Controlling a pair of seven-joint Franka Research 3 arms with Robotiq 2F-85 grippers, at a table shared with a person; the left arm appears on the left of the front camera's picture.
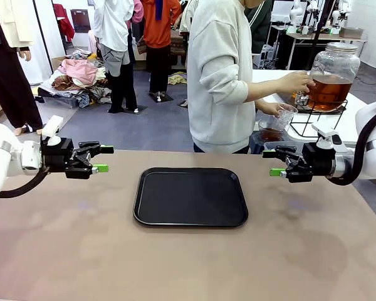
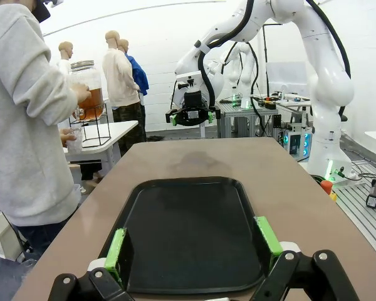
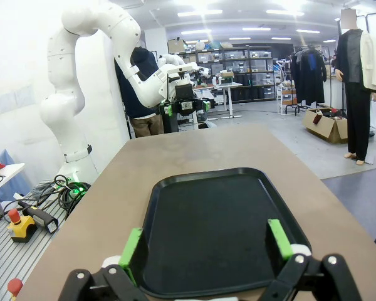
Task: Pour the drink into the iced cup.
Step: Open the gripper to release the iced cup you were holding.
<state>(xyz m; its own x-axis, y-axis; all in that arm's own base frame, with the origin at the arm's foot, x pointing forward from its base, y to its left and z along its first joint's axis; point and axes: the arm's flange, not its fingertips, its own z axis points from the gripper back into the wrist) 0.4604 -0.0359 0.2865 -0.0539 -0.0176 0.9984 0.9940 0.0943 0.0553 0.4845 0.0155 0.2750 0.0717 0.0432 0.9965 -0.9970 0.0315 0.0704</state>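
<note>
Front view has the black tray [image 1: 190, 196] lying bare at the centre of the desk [image 1: 188, 263], with my left gripper [image 1: 99, 159] hovering off its 9 o'clock side and my right gripper [image 1: 274, 163] off its 3 o'clock side, both with fingers spread wide and holding nothing. The drink [image 1: 328, 91] sits well apart from me, amber in a big glass jar [image 1: 333, 75] on a wire stand [image 1: 319, 119] at about 1 o'clock, on a white side table [image 1: 338, 122] beyond the desk. A person [image 1: 220, 75] stands there with one hand [image 1: 299, 82] at the jar and the other holding a clear cup [image 1: 284, 116] below it; whether it holds ice I cannot tell. My judgement: nothing is ready for me yet, so the risk is in timing. If I reach before the cup is set down, my fingers could meet the person's hand. A wet, clear cup may slip or tip if I squeeze off-centre, and liquid could spill past the tray.
</note>
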